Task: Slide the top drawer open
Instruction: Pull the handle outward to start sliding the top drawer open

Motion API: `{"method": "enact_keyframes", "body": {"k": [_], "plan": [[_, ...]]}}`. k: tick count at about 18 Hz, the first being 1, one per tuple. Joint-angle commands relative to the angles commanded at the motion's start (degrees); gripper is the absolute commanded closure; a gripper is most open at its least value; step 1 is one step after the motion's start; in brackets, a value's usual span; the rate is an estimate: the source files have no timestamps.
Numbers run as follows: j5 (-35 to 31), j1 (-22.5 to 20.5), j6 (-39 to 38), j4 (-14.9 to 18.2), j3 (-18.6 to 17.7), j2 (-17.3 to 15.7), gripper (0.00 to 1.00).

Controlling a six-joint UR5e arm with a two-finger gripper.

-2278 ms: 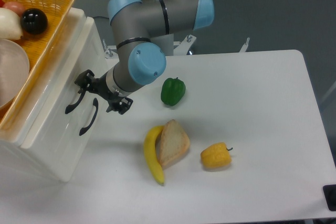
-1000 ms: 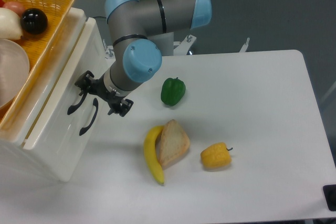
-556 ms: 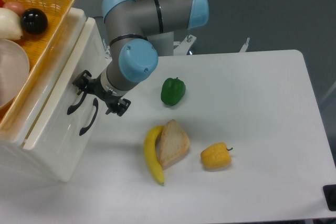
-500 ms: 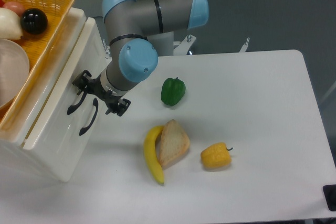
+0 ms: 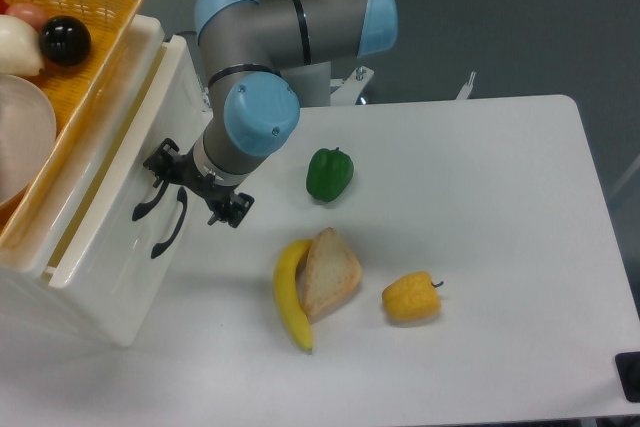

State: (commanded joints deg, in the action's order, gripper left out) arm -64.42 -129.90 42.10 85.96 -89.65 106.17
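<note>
The white cabinet (image 5: 110, 277) stands at the table's left edge with its front facing right. The top drawer (image 5: 125, 142) is glossy white, and its curved black handle (image 5: 147, 203) lies left of the lower drawer's handle (image 5: 170, 223). The drawer stands out a little from the cabinet, with a narrow gap along its upper edge. My gripper (image 5: 163, 175) is at the upper end of the top drawer's handle. Its black fingers are open, and partly hidden by the wrist.
An orange basket (image 5: 95, 22) with a black ball, an onion and a white bowl sits on the cabinet. On the table lie a green pepper (image 5: 329, 173), a banana (image 5: 290, 297) against a bread slice (image 5: 329, 273), and a yellow pepper (image 5: 410, 298).
The gripper has moved slightly right and down with the handle. The top drawer has slid out a little from the cabinet.
</note>
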Motion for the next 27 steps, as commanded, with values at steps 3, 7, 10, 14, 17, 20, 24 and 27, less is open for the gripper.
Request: {"method": "enact_keyframes", "body": {"k": [3,7,10,14,17,20,24,27], "plan": [[-0.9,-0.1,0.0,-0.1,0.1,-0.1,0.0],[-1.1,-0.2,0.2,-0.1,0.9,-0.1,0.0],[-1.2,-0.5,0.2,-0.1,1.7,-0.1,0.0],[-2.5,-0.5,0.2,-2.1,1.8,-0.2,0.0],[-5.5,-0.5,-0.4,-2.8,1.6,-0.1,0.0],[-5.6,-0.5,-0.4,-2.8,1.5,-0.2,0.0],[-5.6,-0.5,-0.4,-2.9,1.5,-0.4,0.0],[-5.6,-0.6,-0.4,-2.9,1.6,-0.4,0.0]]}}
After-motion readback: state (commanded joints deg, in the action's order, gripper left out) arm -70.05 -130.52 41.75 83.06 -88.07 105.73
